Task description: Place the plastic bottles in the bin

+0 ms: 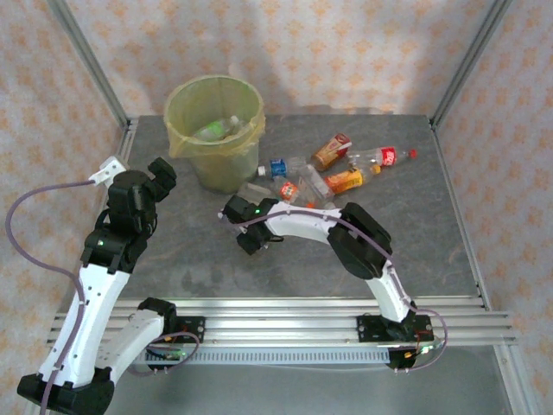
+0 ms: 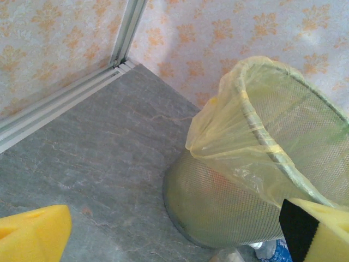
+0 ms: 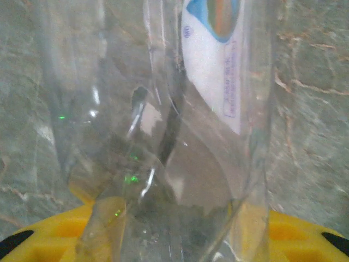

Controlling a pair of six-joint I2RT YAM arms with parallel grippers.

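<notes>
Bottles [image 1: 346, 180] lie in a loose cluster on the bench [image 1: 285, 272], just rt of the bin [image 1: 192, 149]. A lone bottle [image 1: 218, 129] sits inside the bin already. R pincer [image 1: 244, 226] is low over the bench nr the bin's foot. In the wrist view a clear bottle [image 3: 163, 136] w/ a white-blue label stands right btwn its yellow pads [image 3: 305, 240], walls creased. Can't tell if the pads truly pinch it or just flank it. L pincer [image 1: 160, 177] hovers beside the bin, its pads [image 2: 32, 234] wide apart, nothing btwn them.

Handling, as I judge it: empties are v. light, thin-walled & soft. They buckle under a squeeze, & the smooth plastic prob slips or pops out sideways. Round bodies roll on the bench. Orange-filled ones are prob heavier & stiffer. Best hold: across mid-body on the label band, or nr the shoulder/cap where the wall is stiffest. Squeeze gently, enough dent to lock but not so much it squirts free. Bin mouth is wide, so the drop needs little aim.
</notes>
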